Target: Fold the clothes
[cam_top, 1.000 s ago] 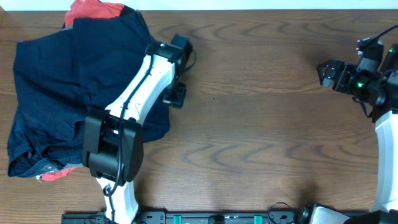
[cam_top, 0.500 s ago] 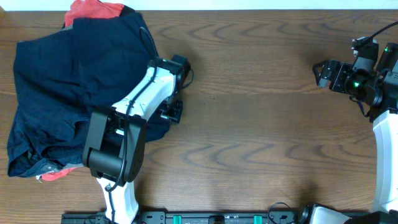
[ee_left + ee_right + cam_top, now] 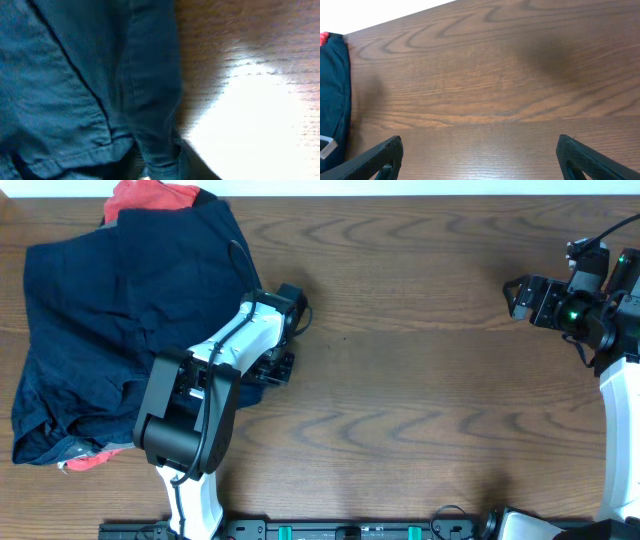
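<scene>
The clothes lie in a heap at the table's left: dark navy shorts on top, with a red-orange piece showing at the back and again at the front corner. My left gripper sits at the shorts' right edge. In the left wrist view blue cloth fills the left half, and a folded hem is pinched at my left gripper. My right gripper hovers far to the right, wide open over bare wood, with nothing between its fingers.
The wooden table stretches between the heap and the right arm. The table's far edge meets a white strip. A rail runs along the front edge. The navy heap's edge shows at the left of the right wrist view.
My left gripper has slid toward the front along the shorts' right edge and closed on the cloth. The right arm has barely moved.
</scene>
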You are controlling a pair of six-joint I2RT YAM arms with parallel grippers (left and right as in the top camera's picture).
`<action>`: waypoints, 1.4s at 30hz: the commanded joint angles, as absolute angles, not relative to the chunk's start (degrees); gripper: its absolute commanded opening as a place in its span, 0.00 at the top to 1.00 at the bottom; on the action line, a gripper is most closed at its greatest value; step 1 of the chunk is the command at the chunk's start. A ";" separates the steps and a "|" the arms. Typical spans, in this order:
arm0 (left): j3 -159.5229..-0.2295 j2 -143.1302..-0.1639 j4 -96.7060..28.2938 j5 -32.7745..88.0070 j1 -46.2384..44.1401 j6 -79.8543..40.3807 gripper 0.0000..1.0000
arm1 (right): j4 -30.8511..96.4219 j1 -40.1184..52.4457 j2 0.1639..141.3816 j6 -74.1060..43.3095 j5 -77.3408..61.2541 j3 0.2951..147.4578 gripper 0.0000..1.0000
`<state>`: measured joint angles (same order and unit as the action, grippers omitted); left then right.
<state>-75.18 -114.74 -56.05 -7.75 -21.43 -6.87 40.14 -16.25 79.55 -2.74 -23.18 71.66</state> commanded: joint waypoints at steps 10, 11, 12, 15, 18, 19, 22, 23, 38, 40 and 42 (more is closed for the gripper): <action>-88.01 -113.84 -56.97 -1.91 -25.80 -7.97 0.94 | 38.74 -15.68 79.85 -2.09 -23.38 72.97 0.06; -89.93 -113.84 -57.04 -1.91 -26.96 -7.70 0.94 | 38.74 -15.68 79.85 -2.09 -23.38 72.97 0.06; -92.05 -113.84 -56.88 -1.91 -28.47 -7.53 0.94 | 38.76 -15.68 79.85 -2.09 -23.38 72.97 0.06; -95.77 -113.84 -54.00 -1.91 -32.60 -7.55 0.94 | 38.81 -15.68 79.85 -2.07 -23.38 72.97 0.06; -96.66 -113.84 -47.13 -1.91 -37.52 -7.62 0.94 | 38.79 -15.81 79.85 -2.07 -23.35 72.97 0.06; -96.66 -113.99 -45.12 -1.89 -39.11 -7.66 0.94 | 38.79 -15.92 79.83 -2.07 -23.35 72.97 0.06; -96.66 -114.89 -39.81 -1.50 -44.38 -7.81 0.94 | 38.85 -16.58 79.85 -2.07 -23.35 72.97 0.06; -96.66 -115.28 -38.50 -0.93 -46.04 -7.81 0.94 | 38.89 -16.93 79.83 -2.04 -23.35 72.97 0.06; -96.66 -119.20 -32.86 3.49 -59.20 -6.52 0.84 | 39.35 -23.05 79.83 -2.02 -23.38 72.97 0.06; -96.66 -118.89 -32.88 3.44 -59.16 -6.50 0.56 | 39.38 -23.66 79.83 -1.76 -23.40 72.97 0.05; -96.68 -118.34 -32.88 3.42 -58.94 -6.26 0.29 | 39.33 -23.94 79.83 -1.37 -23.42 72.97 0.05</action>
<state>-95.72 -119.33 -32.93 3.68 -59.61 -6.92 39.29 -22.74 79.55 -2.52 -23.20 71.66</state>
